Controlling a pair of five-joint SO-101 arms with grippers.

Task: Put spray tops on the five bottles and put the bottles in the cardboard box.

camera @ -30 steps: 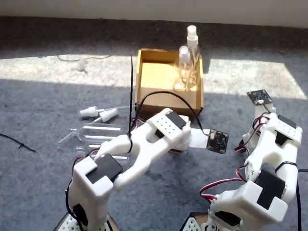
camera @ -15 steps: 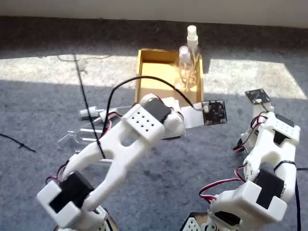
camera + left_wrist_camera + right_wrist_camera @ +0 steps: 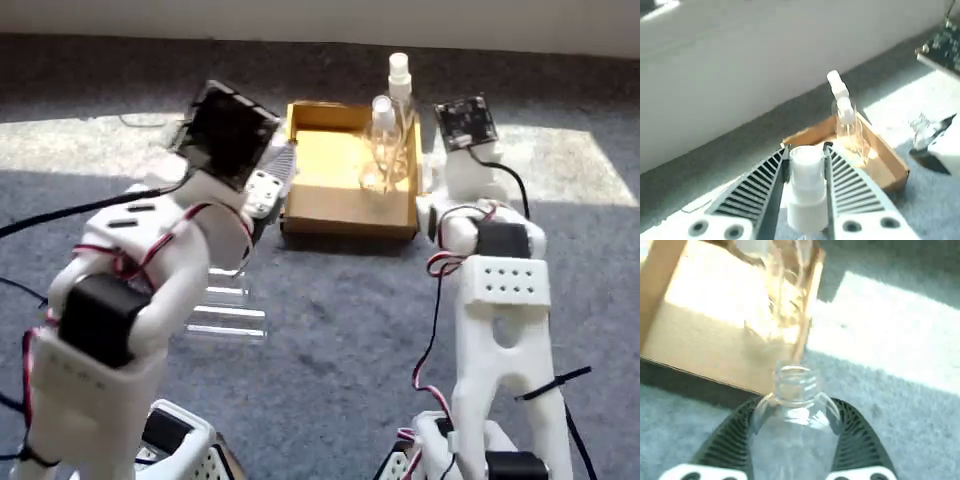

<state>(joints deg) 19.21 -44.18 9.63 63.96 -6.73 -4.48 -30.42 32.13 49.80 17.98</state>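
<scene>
In the left wrist view my left gripper (image 3: 806, 150) is shut on a white spray top (image 3: 805, 200), held upright. From above, this gripper (image 3: 278, 175) hangs by the left wall of the cardboard box (image 3: 350, 222). My right gripper (image 3: 796, 407) is shut on a clear bottle (image 3: 795, 440) whose neck is open and bare. It sits just off the right front corner of the box (image 3: 700, 340). Two bottles with spray tops (image 3: 383, 140) (image 3: 400, 85) stand in the box's far right corner.
Clear bottles (image 3: 225, 315) lie on the grey carpet left of centre, partly behind the left arm (image 3: 150, 270). The right arm (image 3: 490, 290) stands upright in front of the box's right side. A light wall runs behind the box.
The left arm has swung from low over the middle of the carpet up and left, to the box's left side. The right arm has risen and moved in to the box's right front corner.
</scene>
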